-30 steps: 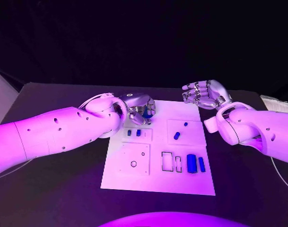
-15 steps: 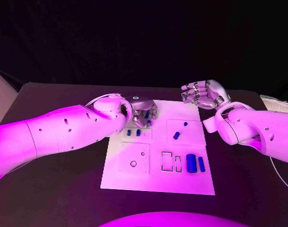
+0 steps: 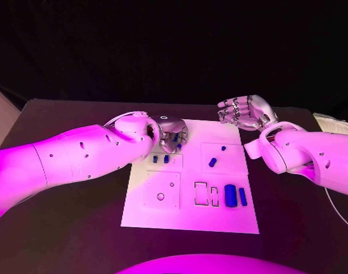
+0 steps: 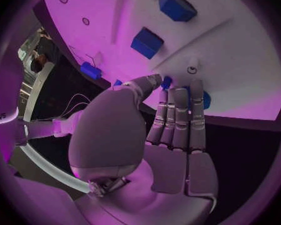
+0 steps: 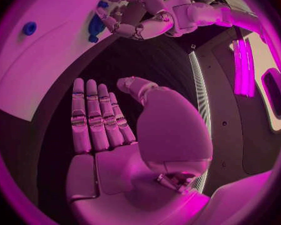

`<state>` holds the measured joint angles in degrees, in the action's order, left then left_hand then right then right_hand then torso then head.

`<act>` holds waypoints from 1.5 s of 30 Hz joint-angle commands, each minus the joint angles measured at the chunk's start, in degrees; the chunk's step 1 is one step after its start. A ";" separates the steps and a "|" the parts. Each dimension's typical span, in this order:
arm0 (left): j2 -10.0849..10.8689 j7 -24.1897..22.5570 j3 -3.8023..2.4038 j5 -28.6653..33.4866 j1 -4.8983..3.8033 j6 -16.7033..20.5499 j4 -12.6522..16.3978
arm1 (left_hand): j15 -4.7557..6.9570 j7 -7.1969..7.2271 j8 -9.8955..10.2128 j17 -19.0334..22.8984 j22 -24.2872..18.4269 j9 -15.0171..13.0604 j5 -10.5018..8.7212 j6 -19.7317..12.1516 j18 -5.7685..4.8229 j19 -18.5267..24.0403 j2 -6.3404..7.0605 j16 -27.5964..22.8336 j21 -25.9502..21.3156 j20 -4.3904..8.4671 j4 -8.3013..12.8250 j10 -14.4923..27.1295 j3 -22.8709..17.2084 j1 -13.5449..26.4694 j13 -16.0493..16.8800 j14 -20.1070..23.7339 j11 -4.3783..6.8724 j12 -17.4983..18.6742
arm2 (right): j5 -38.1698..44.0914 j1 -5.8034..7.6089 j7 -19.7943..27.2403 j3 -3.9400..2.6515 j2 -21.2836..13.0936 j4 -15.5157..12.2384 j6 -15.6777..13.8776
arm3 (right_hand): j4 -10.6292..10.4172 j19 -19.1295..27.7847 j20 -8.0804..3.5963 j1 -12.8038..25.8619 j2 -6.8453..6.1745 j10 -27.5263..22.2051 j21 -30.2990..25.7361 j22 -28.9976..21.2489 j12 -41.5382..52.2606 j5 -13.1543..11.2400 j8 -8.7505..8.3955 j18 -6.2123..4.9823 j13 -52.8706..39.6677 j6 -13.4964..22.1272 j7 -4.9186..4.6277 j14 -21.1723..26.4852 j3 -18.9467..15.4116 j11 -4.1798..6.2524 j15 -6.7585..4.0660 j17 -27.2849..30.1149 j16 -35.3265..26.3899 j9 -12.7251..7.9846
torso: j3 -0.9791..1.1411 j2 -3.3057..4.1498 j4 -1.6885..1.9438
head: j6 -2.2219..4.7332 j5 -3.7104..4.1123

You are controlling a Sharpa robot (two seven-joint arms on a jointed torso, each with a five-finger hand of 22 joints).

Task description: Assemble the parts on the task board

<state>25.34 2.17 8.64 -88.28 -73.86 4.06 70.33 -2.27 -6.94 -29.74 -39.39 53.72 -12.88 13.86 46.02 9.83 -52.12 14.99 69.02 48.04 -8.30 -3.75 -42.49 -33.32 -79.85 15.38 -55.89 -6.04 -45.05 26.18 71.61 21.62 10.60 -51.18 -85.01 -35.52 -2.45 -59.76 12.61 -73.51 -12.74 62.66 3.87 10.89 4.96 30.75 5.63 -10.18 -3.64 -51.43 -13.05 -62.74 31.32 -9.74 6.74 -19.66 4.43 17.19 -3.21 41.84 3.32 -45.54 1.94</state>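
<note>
Head view: the left hand (image 3: 170,135) is lowered over the far left part of the task board (image 3: 192,214), fingers curled down among blue parts (image 3: 231,195); a grip cannot be confirmed. The right hand (image 3: 244,112) is raised beyond the board's far right corner.

Left wrist view: a blue part (image 4: 205,99) is partly covered by the fingers (image 4: 180,116).

Right wrist view: the fingers (image 5: 93,117) are extended, nothing held.

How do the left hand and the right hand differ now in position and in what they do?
The left hand is low over the board's far left corner, while the right hand hangs off the board, beyond its far right corner. The left hand's fingertips are down at a blue part there; the right hand holds nothing, fingers straight and close together. Both are silver hands on white arms.
</note>
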 commanded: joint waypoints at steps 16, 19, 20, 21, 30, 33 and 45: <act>-0.47 -0.13 -0.01 -0.47 -0.01 -2.84 -0.52 | 0.70 -0.35 4.61 3.27 3.21 0.61 -0.16 5.27 0.68 0.72 -1.07 3.14 2.93 0.84 1.90 -6.48 -2.78 0.45 -6.77 0.55 0.88 7.08 | 0.26 -0.02 0.55 -0.01 0.03 -0.17 0.82 | 0.24 -0.39 0.21 0.07 0.32 0.57 0.17 -0.17 -0.26 0.26 -0.29 -0.23 0.03 -0.21 -0.46 0.06 0.02 0.01 0.24 0.12 -0.24 -0.10 | 0.00 -0.04 0.07 | -0.41 0.08; -0.50 -0.39 -0.01 -0.33 -0.01 -2.70 -0.50 | 0.78 -0.30 4.90 3.49 3.30 0.54 -0.27 5.52 0.67 0.74 -1.09 3.31 2.97 0.89 1.94 -7.08 -2.70 0.67 -7.18 0.55 0.95 7.75 | 0.26 -0.02 0.55 -0.01 0.04 -0.17 0.82 | 0.24 -0.39 0.21 0.07 0.32 0.57 0.17 -0.17 -0.26 0.26 -0.29 -0.23 0.03 -0.21 -0.46 0.06 0.02 0.01 0.24 0.12 -0.24 -0.10 | -0.03 -0.04 0.12 | -0.44 0.11; -0.51 -0.46 -0.01 -0.30 -0.01 -2.65 -0.51 | 0.81 -0.27 5.06 3.63 3.33 0.50 -0.33 5.68 0.67 0.74 -1.18 3.40 2.97 0.91 1.93 -7.57 -2.69 0.78 -7.39 0.56 1.02 8.07 | 0.26 -0.02 0.55 -0.01 0.05 -0.16 0.83 | 0.24 -0.39 0.21 0.07 0.32 0.57 0.17 -0.17 -0.26 0.26 -0.29 -0.23 0.03 -0.21 -0.46 0.06 0.02 0.01 0.24 0.12 -0.24 -0.10 | -0.03 -0.04 0.12 | -0.44 0.11; -0.51 -0.52 0.00 -0.27 0.00 -2.60 -0.53 | 0.85 -0.26 5.19 3.72 3.36 0.48 -0.36 5.75 0.67 0.73 -1.23 3.46 2.97 0.93 1.97 -7.94 -2.69 0.80 -7.52 0.55 1.07 8.29 | 0.26 -0.02 0.55 -0.01 0.06 -0.16 0.84 | 0.24 -0.39 0.21 0.08 0.35 0.58 0.18 -0.18 -0.27 0.27 -0.29 -0.23 0.03 -0.22 -0.46 0.05 0.04 0.01 0.24 0.13 -0.24 -0.10 | -0.05 -0.07 0.11 | -0.47 0.08; -0.44 -0.79 0.00 -0.14 0.01 -2.23 -0.83 | 1.64 -0.42 6.21 -1.93 4.38 -0.67 -0.66 8.84 0.71 -0.53 -2.67 7.52 4.19 1.69 3.30 -15.92 -2.59 0.14 -9.12 -5.54 2.19 12.47 | 0.26 -0.02 0.58 -0.01 0.12 -0.14 0.85 | 0.23 -0.41 0.21 0.09 0.42 0.60 0.18 -0.22 -0.27 0.29 -0.30 -0.23 0.03 -0.24 -0.46 0.05 0.08 0.02 0.24 0.15 -0.24 -0.10 | -0.07 -0.06 0.07 | -0.55 0.05; -0.40 -0.84 0.00 -0.13 0.01 -1.71 -0.96 | 1.77 -0.60 6.60 -3.11 4.84 -1.04 -0.69 9.54 0.70 -0.81 -3.09 8.25 4.74 1.89 3.92 -17.80 -2.66 -0.29 -9.36 -6.79 2.28 13.88 | 0.26 -0.02 0.59 -0.01 0.15 -0.14 0.86 | 0.23 -0.41 0.21 0.09 0.42 0.60 0.18 -0.22 -0.27 0.29 -0.30 -0.23 0.03 -0.24 -0.46 0.05 0.08 0.02 0.24 0.15 -0.24 -0.10 | -0.05 -0.05 0.05 | -0.57 0.02; 1.38 -2.59 -0.07 1.16 0.18 3.02 0.13 | 1.80 -0.85 7.80 -4.49 6.00 -1.79 -0.62 11.06 0.67 -1.17 -3.38 9.20 6.08 2.08 5.16 -21.11 -3.09 -0.48 -9.65 -8.71 2.12 17.97 | 0.25 -0.02 0.63 -0.01 0.18 -0.15 0.89 | 0.24 -0.42 0.20 0.10 0.46 0.62 0.19 -0.27 -0.28 0.31 -0.31 -0.23 0.03 -0.26 -0.46 0.04 0.12 0.02 0.24 0.18 -0.23 -0.10 | 0.00 -0.05 0.01 | -0.39 0.15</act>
<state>26.54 0.91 8.58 -88.16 -73.74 4.69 70.10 -0.36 -7.72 -22.27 -43.76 59.68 -14.60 13.29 56.70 9.75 -52.82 12.12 78.13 53.85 -6.14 1.12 -63.31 -36.44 -80.46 5.58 -64.22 -3.90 -27.27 26.18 71.62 21.65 10.60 -51.03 -85.06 -35.50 -2.45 -59.96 12.82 -73.51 -12.74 63.04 3.87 10.68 4.96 30.75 5.63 -10.18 -3.64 -51.42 -13.03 -62.74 31.31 -9.69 6.74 -19.53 4.43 17.15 -3.24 41.79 3.32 -45.94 2.02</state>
